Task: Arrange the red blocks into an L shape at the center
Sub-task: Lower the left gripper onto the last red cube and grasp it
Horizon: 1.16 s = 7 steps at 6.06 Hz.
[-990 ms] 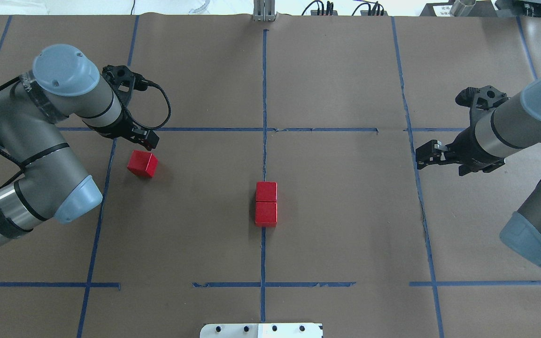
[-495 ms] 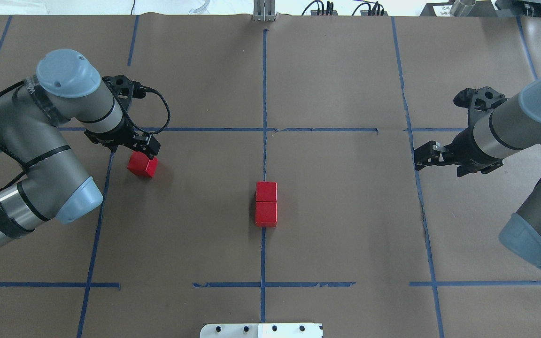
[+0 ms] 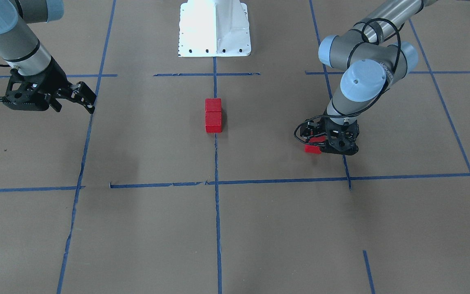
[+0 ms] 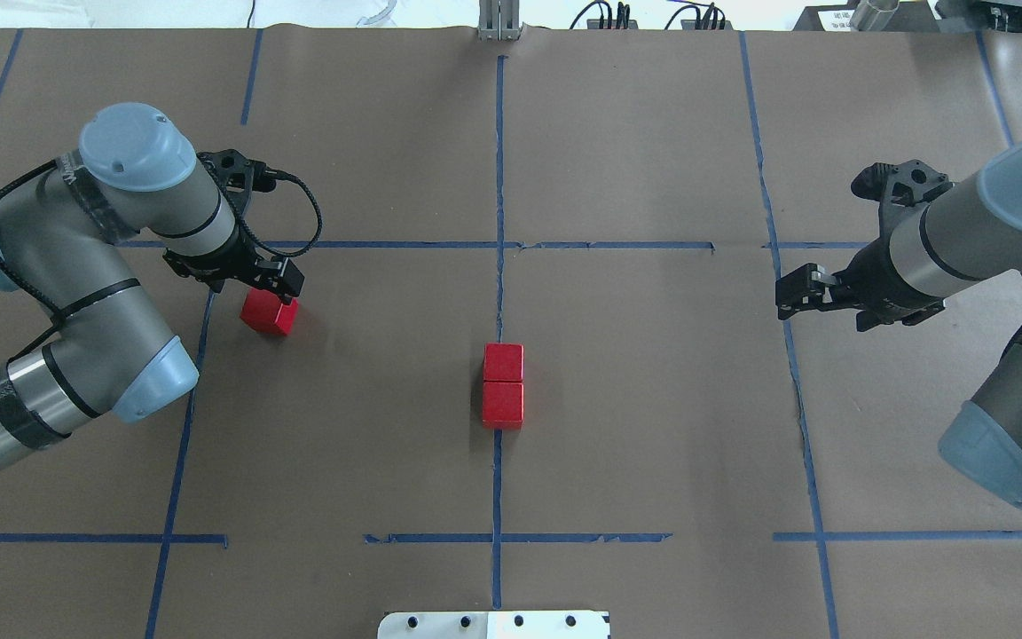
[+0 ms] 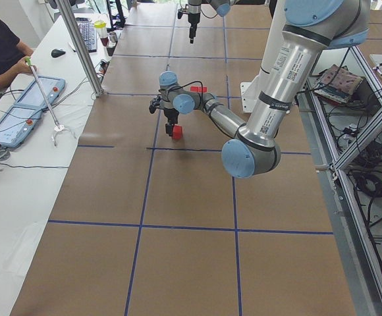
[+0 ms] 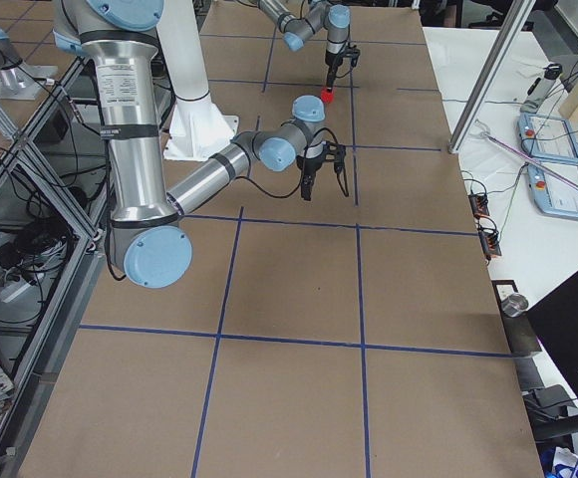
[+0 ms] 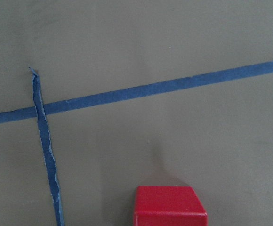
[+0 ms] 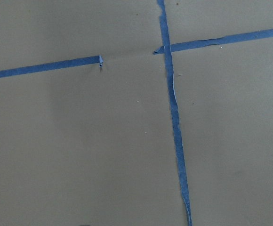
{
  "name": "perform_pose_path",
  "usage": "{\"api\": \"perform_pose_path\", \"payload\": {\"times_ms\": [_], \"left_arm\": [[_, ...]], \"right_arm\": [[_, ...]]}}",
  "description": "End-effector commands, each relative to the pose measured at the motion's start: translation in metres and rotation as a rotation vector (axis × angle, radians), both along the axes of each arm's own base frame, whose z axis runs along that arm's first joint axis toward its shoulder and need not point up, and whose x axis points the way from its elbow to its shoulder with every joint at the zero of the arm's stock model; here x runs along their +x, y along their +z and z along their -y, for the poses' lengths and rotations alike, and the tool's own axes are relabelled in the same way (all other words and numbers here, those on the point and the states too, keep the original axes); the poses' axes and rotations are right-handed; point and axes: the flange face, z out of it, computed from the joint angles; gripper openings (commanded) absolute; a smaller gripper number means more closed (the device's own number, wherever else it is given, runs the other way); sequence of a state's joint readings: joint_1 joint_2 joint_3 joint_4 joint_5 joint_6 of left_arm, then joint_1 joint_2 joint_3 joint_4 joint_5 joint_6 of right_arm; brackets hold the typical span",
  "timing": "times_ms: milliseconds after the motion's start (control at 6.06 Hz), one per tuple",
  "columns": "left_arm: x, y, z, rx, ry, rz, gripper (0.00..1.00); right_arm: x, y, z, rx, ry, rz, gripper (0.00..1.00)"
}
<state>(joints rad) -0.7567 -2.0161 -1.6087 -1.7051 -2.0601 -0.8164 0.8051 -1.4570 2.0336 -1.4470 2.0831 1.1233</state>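
Left tool [image 4: 275,286]: low over loose block [image 4: 268,318], part-hiding it; spread.
Right tool [image 4: 791,295]: spread, empty.
Other two blocks [image 4: 503,387]: touching, on centre line [image 4: 499,160].

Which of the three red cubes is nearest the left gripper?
The lone small red cube at the left gripper; the other two sit touching on the blue tape line.

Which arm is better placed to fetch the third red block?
Left. The left tool is directly over the loose block; the right tool hangs far off, beyond the centered pair.
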Motion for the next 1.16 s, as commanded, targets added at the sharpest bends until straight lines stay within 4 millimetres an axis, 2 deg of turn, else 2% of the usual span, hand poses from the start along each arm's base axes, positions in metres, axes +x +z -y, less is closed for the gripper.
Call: {"api": "perform_pose_path", "payload": {"times_ms": [0, 165, 330, 495, 660, 825, 990], "left_arm": [[0.019, 0.006, -0.007, -0.017, -0.02, -0.033, 1.0], [0.022, 0.01, -0.008, -0.022, -0.018, -0.029, 1.0], [0.022, 0.01, -0.008, -0.019, -0.014, -0.029, 0.84], [0.023, 0.015, -0.007, -0.021, -0.012, -0.022, 0.39], [0.024, 0.005, -0.006, -0.017, -0.018, -0.033, 0.0], [0.027, -0.009, -0.005, -0.101, -0.113, -0.047, 0.0], [0.03, -0.043, -0.004, -0.21, -0.24, -0.086, 0.0]], "right_arm": [[-0.002, -0.001, 0.001, 0.002, -0.002, 0.001, 1.0], [-0.002, -0.001, 0.001, 0.002, -0.002, 0.001, 1.0], [-0.002, 0.0, 0.001, 0.001, -0.002, 0.0, 1.0], [-0.002, 0.0, 0.001, 0.001, -0.002, 0.0, 1.0], [-0.003, -0.001, 0.0, 0.002, -0.005, 0.001, 1.0], [-0.003, -0.003, 0.0, 0.004, -0.005, 0.004, 1.0], [-0.003, -0.004, 0.0, 0.006, -0.005, 0.006, 1.0]]}}
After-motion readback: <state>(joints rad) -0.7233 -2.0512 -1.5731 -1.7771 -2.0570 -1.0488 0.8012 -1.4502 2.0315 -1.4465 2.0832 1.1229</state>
